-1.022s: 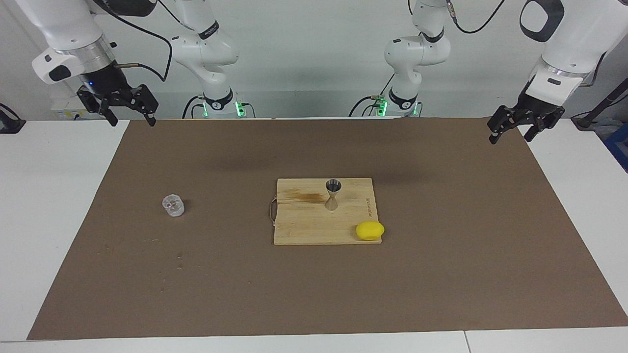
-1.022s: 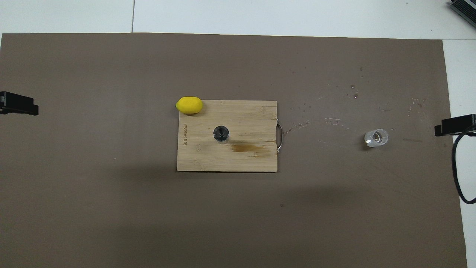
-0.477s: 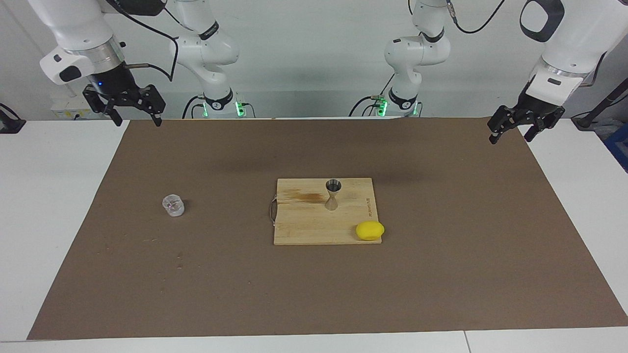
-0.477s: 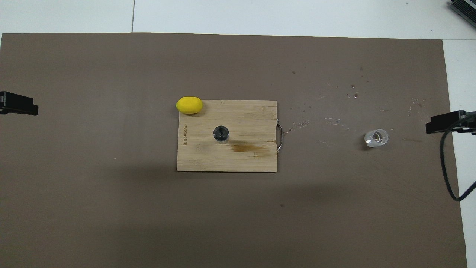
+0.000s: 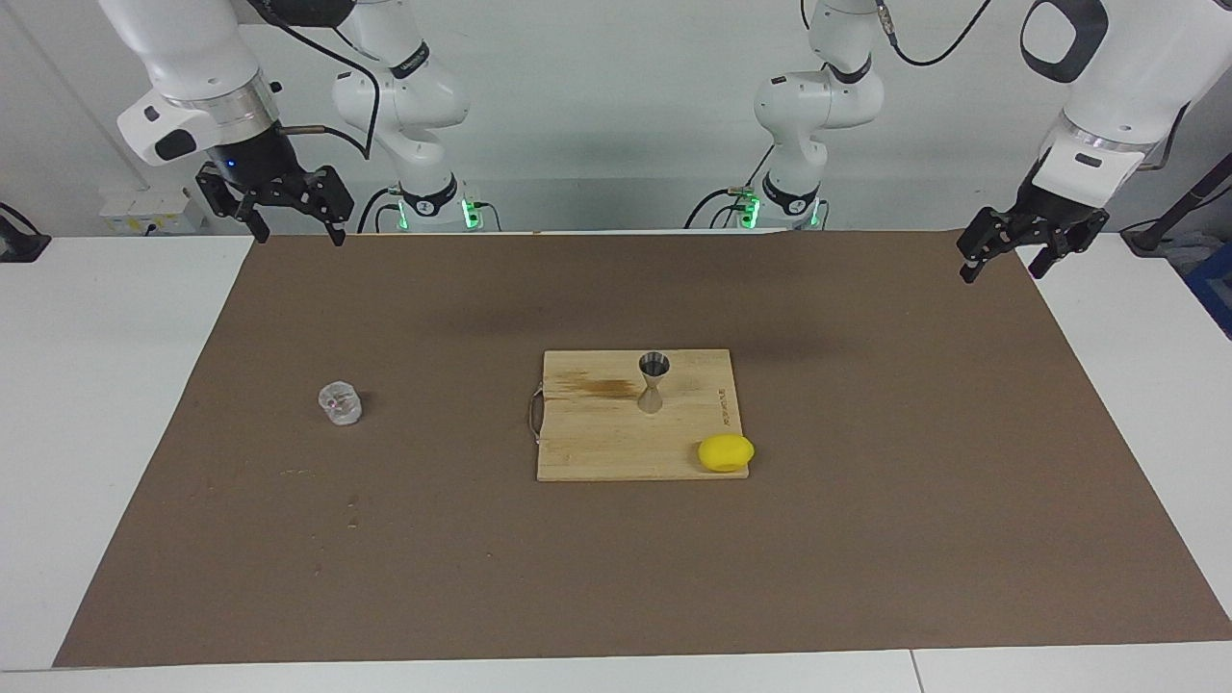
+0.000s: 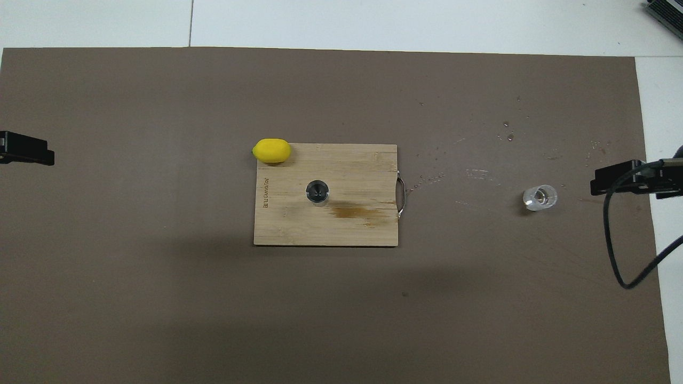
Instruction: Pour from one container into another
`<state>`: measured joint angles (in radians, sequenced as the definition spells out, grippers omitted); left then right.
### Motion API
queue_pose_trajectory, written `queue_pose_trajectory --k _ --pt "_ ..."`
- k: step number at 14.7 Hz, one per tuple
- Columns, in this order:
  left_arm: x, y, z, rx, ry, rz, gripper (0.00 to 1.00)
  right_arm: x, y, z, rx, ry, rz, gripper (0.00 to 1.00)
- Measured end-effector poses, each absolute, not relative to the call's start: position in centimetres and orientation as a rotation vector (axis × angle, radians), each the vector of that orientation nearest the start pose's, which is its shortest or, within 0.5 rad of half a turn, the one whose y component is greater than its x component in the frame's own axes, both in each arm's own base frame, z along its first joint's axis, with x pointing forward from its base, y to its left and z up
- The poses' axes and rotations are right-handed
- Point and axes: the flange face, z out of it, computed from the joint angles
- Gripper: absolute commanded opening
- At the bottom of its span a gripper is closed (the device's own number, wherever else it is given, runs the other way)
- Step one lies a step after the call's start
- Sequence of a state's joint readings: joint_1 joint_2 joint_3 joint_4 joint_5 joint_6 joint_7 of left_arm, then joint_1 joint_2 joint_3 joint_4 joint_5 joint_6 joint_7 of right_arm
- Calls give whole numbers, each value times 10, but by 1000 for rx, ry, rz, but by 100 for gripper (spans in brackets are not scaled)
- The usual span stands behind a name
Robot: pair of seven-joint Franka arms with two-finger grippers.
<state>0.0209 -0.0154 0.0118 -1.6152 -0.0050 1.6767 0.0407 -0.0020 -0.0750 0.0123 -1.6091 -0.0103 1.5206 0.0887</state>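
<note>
A small clear glass cup [image 5: 340, 404] [image 6: 539, 198] stands on the brown mat toward the right arm's end of the table. The silver hourglass jigger [image 5: 654, 382] [image 6: 317, 192] stands upright on a wooden cutting board [image 5: 597, 445] [image 6: 341, 229] at mid-table. My right gripper [image 5: 298, 236] [image 6: 624, 178] hangs open and empty, high over the mat's edge at the right arm's end, well apart from the cup. At the left arm's end, my left gripper [image 5: 1001, 272] [image 6: 26, 154] waits open and empty, raised over the mat's edge.
A yellow lemon [image 5: 726, 452] [image 6: 272, 150] lies at the board's corner farthest from the robots. The board has a metal handle [image 5: 532, 416] facing the cup and a brown stain. Small droplets [image 6: 509, 136] dot the mat near the cup. A black cable [image 6: 613, 250] trails from the right arm.
My right gripper has swung inward from the table's end, coming over the mat toward the glass cup. The left arm, cup and jigger have not moved.
</note>
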Motion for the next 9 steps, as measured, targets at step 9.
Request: queue_pose_trajectory --k 9 --pt "559 10 624 -3142 27 -124 100 526 -5 642 -3148 142 23 100"
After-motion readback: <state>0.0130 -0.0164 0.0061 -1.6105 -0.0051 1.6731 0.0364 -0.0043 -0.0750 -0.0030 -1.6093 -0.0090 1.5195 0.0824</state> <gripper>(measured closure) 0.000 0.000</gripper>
